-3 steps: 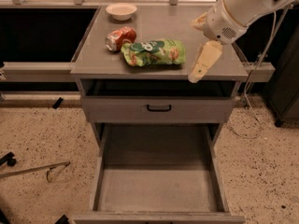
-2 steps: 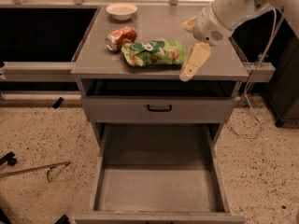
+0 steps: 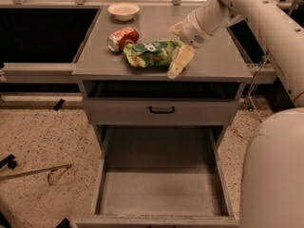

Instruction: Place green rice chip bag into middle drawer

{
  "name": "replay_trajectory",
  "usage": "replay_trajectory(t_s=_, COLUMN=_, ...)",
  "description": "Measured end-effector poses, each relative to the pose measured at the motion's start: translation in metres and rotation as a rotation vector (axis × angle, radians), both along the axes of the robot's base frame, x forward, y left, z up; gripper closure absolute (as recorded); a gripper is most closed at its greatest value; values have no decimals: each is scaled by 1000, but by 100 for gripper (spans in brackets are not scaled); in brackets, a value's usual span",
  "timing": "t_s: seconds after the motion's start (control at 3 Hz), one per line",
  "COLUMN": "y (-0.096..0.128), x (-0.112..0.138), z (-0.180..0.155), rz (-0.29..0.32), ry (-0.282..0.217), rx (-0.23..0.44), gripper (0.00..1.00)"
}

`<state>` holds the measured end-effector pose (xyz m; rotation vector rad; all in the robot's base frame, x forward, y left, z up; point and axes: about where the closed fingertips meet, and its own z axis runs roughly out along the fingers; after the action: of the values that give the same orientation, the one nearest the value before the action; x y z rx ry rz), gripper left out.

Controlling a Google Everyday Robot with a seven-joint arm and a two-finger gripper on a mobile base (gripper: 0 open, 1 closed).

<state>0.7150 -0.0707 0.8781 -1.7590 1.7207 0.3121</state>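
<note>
cream jaws beside the light-green bag [image 3: 152,53]; red-orange can [image 3: 122,38]; grey drawer [image 3: 161,194]; speckled tan floor [image 3: 42,137].

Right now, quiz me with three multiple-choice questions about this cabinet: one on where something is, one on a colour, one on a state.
1. Where is the green rice chip bag?
A on the floor
B on the cabinet top, beside the red soda can
C on a shelf

2. What colour is the bowl?
A white
B blue
C black

3. How is the middle drawer?
A shut
B pulled out
C taken off the cabinet

Answers:
1 B, the bag lies on the cabinet top, with the gripper at its right end, fingers apart.
2 A, the bowl at the back is white.
3 B, its bare floor shows below the drawer front with the black handle.
</note>
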Motion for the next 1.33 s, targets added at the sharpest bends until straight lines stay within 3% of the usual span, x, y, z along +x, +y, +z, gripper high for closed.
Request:
replay_trajectory(t_s=0.33, y=15, x=32, z=-17, rz=14, ry=8, rx=-6, gripper=0)
replay_trajectory(t_s=1.33, y=16, x=33, z=-11, rz=6, ry=-5, rx=2, gripper=65)
